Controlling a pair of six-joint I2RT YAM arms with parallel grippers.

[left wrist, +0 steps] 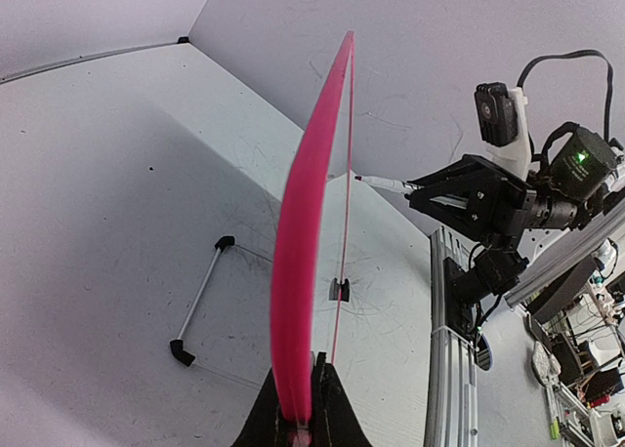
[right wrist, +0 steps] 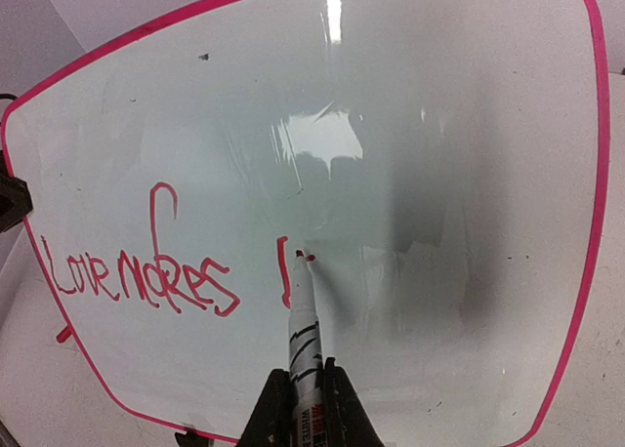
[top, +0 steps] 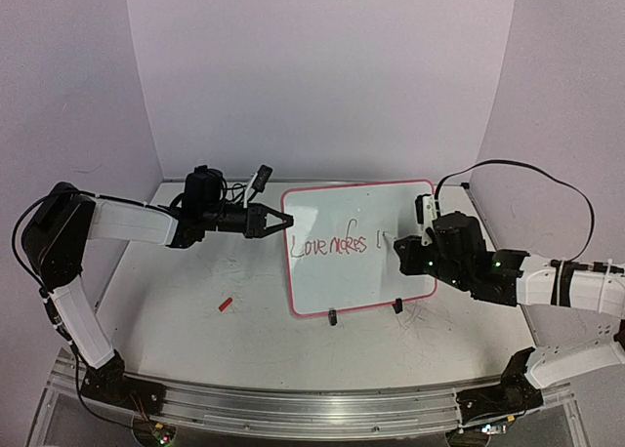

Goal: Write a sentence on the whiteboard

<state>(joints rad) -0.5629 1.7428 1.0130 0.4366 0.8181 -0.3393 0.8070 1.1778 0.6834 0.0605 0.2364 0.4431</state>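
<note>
We are pinching the left jaws shut on the left rim of the whiteboard (top: 361, 208), which is standing tilted on the worktop (top: 195, 340) between our two arms, its small black feet (top: 333, 317) at the near edge. The left wrist view is showing that rim edge-on, as a thin glossy pink band rising from between the dark pads (left wrist: 337, 420). We are closing the right jaws around a white marker (right wrist: 301, 320) with a printed barrel, and its red tip is touching the board just right of the sentence (right wrist: 146, 276). That thin red script is reading "Love makes", then an upright stroke and a short dash. The right wrist view is catching glare patches on the smooth white face. The top and right wrist views are showing a small red piece (top: 226, 304) lying on the worktop, well left of the board. Only the left wrist view is showing a thin metal rod with black ends (left wrist: 200, 301), on the side of the board away from the right arm.
</note>
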